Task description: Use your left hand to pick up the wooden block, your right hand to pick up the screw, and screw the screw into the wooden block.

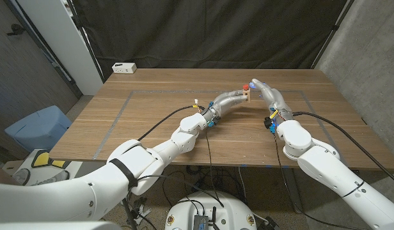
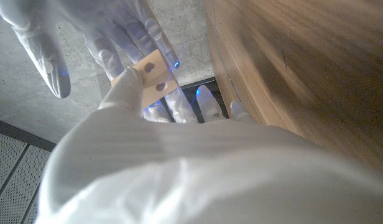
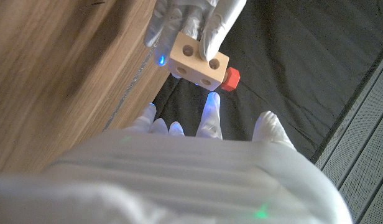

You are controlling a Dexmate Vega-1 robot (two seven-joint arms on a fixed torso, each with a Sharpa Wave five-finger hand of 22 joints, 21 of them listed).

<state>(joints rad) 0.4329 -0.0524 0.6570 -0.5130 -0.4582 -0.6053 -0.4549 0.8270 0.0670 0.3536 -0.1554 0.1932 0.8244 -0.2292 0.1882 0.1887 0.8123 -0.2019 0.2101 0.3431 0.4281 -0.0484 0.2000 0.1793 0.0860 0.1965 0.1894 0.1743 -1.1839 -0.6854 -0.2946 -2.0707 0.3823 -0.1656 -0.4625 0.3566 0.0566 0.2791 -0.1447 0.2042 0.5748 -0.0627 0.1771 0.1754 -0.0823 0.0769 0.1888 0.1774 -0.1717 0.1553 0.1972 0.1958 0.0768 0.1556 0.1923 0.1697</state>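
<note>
Upper centre of head view: left hand point(image 1: 230, 100) pinches the wooden block point(image 1: 247, 96) aloft, red screw point(image 1: 245, 85) seated in it. Right hand point(image 1: 266, 91) fingers spread, just beside. Screwing step; next needs regripping the head, I judge.

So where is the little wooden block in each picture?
Head view: the wooden block is held up above the table's far middle, between the two hands.
Left wrist view: it sits near the top middle, past the left hand's knuckles.
Right wrist view: upper middle, with the red screw at its side.
Shared landmark: the wooden table.
</note>
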